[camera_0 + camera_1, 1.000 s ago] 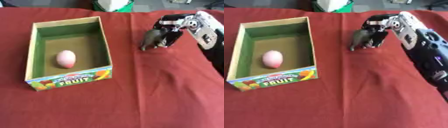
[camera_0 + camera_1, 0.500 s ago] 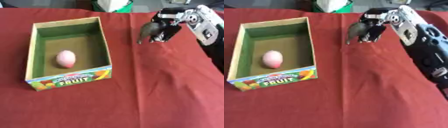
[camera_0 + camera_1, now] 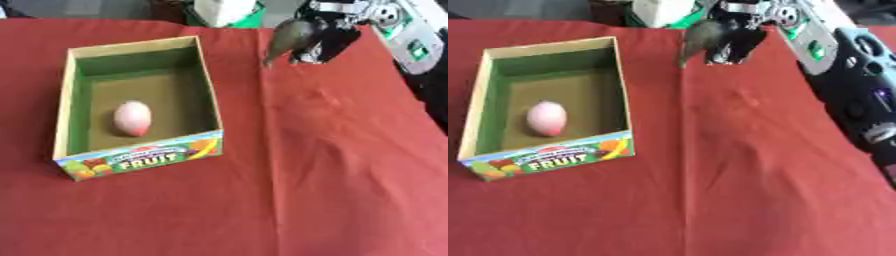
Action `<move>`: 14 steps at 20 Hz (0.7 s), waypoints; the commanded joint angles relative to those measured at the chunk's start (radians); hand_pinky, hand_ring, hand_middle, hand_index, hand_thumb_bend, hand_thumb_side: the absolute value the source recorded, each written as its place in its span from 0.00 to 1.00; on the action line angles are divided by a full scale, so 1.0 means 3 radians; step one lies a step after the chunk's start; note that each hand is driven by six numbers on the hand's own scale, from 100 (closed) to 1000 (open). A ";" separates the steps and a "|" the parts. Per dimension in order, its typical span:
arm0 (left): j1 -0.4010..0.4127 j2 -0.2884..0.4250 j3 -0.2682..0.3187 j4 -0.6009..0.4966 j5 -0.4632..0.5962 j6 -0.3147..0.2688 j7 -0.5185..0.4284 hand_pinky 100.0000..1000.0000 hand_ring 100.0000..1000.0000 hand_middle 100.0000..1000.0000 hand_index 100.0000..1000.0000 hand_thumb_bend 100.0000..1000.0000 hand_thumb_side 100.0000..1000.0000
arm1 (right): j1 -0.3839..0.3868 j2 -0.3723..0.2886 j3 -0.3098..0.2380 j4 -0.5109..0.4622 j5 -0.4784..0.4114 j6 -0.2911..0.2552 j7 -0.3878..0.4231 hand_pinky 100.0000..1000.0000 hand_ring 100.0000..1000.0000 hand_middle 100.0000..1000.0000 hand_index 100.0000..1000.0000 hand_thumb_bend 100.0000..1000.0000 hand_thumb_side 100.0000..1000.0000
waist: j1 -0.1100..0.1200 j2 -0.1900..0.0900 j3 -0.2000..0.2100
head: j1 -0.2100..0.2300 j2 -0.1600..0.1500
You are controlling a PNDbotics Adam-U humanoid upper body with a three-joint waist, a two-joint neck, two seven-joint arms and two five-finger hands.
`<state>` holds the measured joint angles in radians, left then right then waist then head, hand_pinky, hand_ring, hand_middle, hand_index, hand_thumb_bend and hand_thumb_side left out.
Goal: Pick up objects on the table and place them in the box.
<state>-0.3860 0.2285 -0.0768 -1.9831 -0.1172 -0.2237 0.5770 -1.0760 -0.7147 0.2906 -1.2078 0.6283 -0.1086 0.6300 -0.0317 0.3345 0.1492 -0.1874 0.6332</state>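
An open cardboard fruit box (image 3: 203, 75) with a green inside stands on the left of the red tablecloth. A pink, egg-shaped fruit (image 3: 132, 117) lies in it. At the upper right my right hand (image 3: 325, 36) is shut on a grey-green, elongated object (image 3: 287, 36), which hangs tilted in the air above the cloth, to the right of the box's far corner. My left hand shows in neither view.
The red cloth (image 3: 332, 165) has low wrinkles to the right of the box. A white and green thing (image 3: 224, 10) stands beyond the table's far edge. My right forearm (image 3: 842, 65) runs down the right side.
My right hand has lifted the grey-green object higher and carried it leftward, nearer the box. The box and the pink fruit have stayed put.
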 commanded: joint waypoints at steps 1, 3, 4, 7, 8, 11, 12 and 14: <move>-0.0022 0.0033 0.0009 -0.0056 -0.0004 0.0002 -0.0010 0.70 0.58 0.68 0.80 0.00 0.77 | -0.0161 0.0000 -0.0028 -0.0147 -0.0102 0.0025 0.0009 0.47 0.64 0.32 0.37 0.00 0.19 | 0.0004 -0.0106 0.0007 | -0.0008 0.0025; -0.0026 0.0031 0.0005 -0.0056 -0.0003 0.0000 -0.0018 0.70 0.58 0.68 0.80 0.00 0.77 | -0.0241 0.0078 -0.0016 -0.0204 -0.0138 0.0034 0.0030 0.47 0.64 0.32 0.37 0.00 0.18 | 0.0003 -0.0120 0.0016 | -0.0020 0.0028; -0.0028 0.0029 0.0002 -0.0056 -0.0002 -0.0001 -0.0021 0.70 0.58 0.68 0.80 0.00 0.77 | -0.0283 0.0132 -0.0010 -0.0235 -0.0152 0.0034 0.0040 0.47 0.63 0.32 0.37 0.00 0.18 | 0.0002 -0.0127 0.0021 | -0.0031 0.0030; -0.0038 0.0022 -0.0006 -0.0056 0.0004 -0.0003 -0.0033 0.70 0.58 0.68 0.79 0.00 0.77 | -0.0390 0.0313 -0.0013 -0.0317 -0.0190 0.0055 0.0068 0.47 0.62 0.31 0.36 0.00 0.18 | 0.0002 -0.0147 0.0051 | -0.0071 0.0023; -0.0042 0.0020 -0.0009 -0.0056 0.0007 -0.0005 -0.0039 0.70 0.58 0.68 0.79 0.00 0.77 | -0.0425 0.0386 -0.0011 -0.0337 -0.0190 0.0069 0.0083 0.47 0.62 0.31 0.36 0.00 0.18 | 0.0002 -0.0153 0.0062 | -0.0081 0.0020; -0.0056 0.0009 -0.0018 -0.0056 0.0016 -0.0011 -0.0055 0.70 0.58 0.68 0.79 0.00 0.77 | -0.0504 0.0572 0.0012 -0.0370 -0.0166 0.0101 0.0127 0.46 0.61 0.31 0.36 0.00 0.21 | -0.0002 -0.0167 0.0101 | -0.0107 0.0009; -0.0062 0.0004 -0.0022 -0.0056 0.0020 -0.0013 -0.0061 0.70 0.58 0.68 0.79 0.00 0.77 | -0.0524 0.0630 0.0021 -0.0369 -0.0145 0.0108 0.0138 0.46 0.61 0.31 0.36 0.00 0.18 | -0.0005 -0.0169 0.0115 | -0.0116 0.0004; -0.0078 -0.0008 -0.0031 -0.0056 0.0028 -0.0020 -0.0074 0.70 0.58 0.68 0.79 0.00 0.77 | -0.0549 0.0745 0.0040 -0.0360 -0.0108 0.0116 0.0155 0.46 0.61 0.31 0.36 0.00 0.18 | -0.0011 -0.0169 0.0149 | -0.0146 -0.0006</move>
<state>-0.3948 0.2224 -0.0836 -1.9831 -0.1129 -0.2281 0.5608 -1.2108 -0.4977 0.3087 -1.2937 0.5880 -0.0748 0.6723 -0.0392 0.3090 0.1947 -0.2243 0.6333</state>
